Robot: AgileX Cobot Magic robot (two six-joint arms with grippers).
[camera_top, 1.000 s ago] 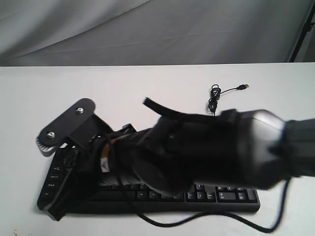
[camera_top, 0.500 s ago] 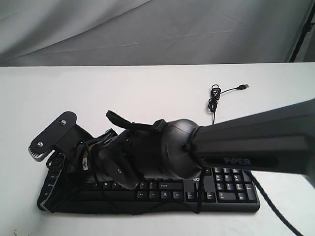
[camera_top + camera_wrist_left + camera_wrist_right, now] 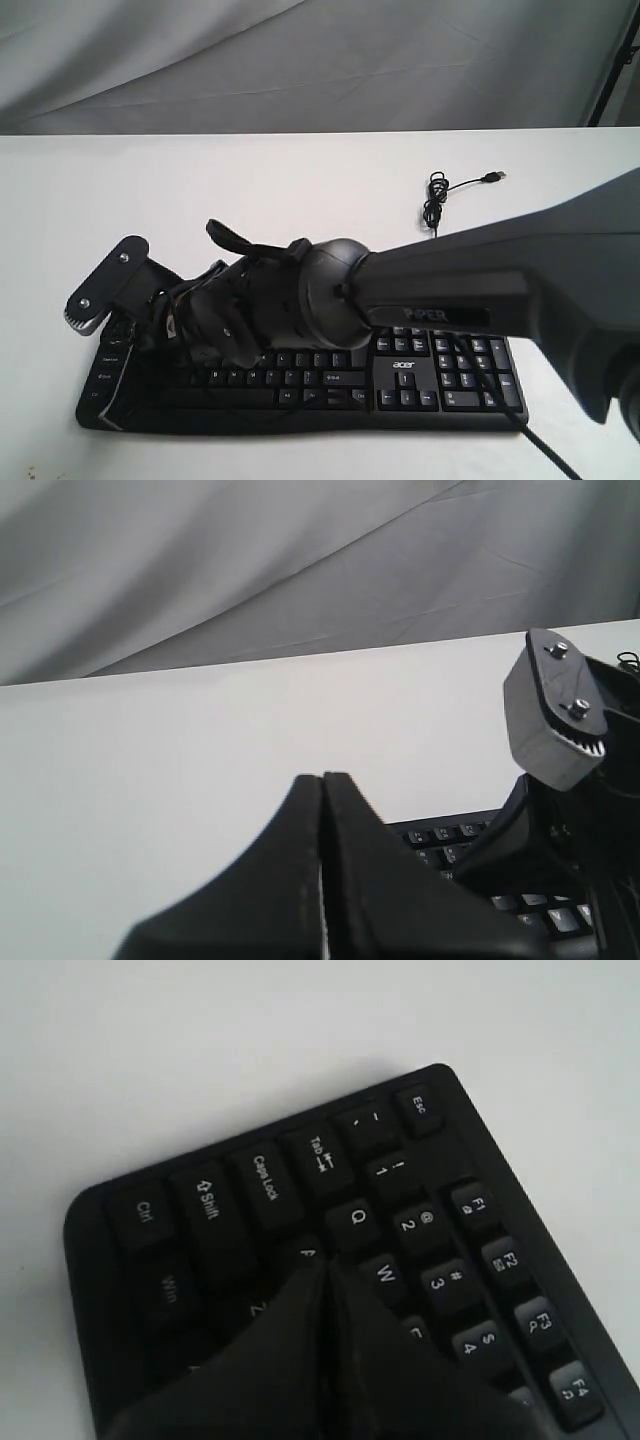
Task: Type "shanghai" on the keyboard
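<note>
My left fingers [image 3: 285,880] and right fingers [image 3: 275,1370] look like matt black plastic, faintly grainy. The keyboard [image 3: 445,375] is matt black plastic with white printed legends. The desk [image 3: 300,185] is smooth, matt white. The backdrop [image 3: 300,60] is creased grey cloth. A dull grey bracket [image 3: 545,730] carries bright metal screws [image 3: 578,709].

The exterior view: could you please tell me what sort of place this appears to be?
Most likely a robot test bench or lab set-up: a plain white table, a grey cloth backdrop behind it, and a black robot arm reaching over a keyboard.
</note>
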